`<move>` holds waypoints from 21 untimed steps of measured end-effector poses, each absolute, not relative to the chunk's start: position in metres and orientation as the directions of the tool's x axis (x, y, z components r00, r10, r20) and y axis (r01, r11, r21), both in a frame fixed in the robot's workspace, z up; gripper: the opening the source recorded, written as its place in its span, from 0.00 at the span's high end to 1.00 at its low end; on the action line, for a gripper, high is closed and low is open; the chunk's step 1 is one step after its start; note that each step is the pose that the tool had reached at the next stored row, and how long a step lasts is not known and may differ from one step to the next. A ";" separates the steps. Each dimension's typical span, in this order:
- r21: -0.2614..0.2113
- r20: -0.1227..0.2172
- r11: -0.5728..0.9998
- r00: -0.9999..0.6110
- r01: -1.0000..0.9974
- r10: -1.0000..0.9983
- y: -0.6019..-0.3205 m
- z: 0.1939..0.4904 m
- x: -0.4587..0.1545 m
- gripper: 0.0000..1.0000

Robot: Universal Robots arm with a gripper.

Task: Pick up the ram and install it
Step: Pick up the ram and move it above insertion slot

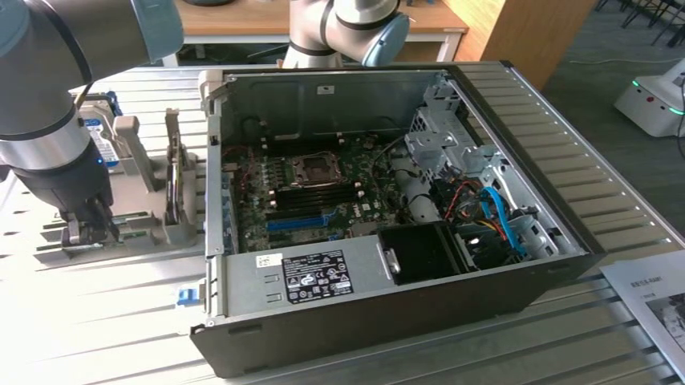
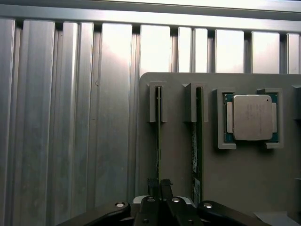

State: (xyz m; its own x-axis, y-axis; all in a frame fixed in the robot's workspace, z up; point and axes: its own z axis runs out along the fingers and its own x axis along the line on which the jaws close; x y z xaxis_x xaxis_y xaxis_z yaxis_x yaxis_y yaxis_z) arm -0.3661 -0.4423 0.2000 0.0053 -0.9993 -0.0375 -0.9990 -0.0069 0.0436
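Pinching the ram (image 2: pixel 158 127) between nearly closed fingers, the tool (image 2: pixel 159 184) sits low over the grey holder (image 2: pixel 178 160) on the table (image 2: pixel 70 122). The ram stands on edge in the slot nearest the holder's edge. A second stick (image 2: pixel 196 141) is slotted beside it, with a processor (image 2: pixel 252 117) beyond.
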 end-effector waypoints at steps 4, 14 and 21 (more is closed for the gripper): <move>0.043 -0.038 -0.007 0.005 -0.999 -0.999 -0.442 0.200 -0.366 0.88; 0.044 -0.038 -0.007 0.005 -0.999 -0.999 -0.442 0.206 -0.366 0.88; 0.044 -0.037 -0.007 0.005 -0.999 -0.999 -0.442 0.211 -0.366 0.88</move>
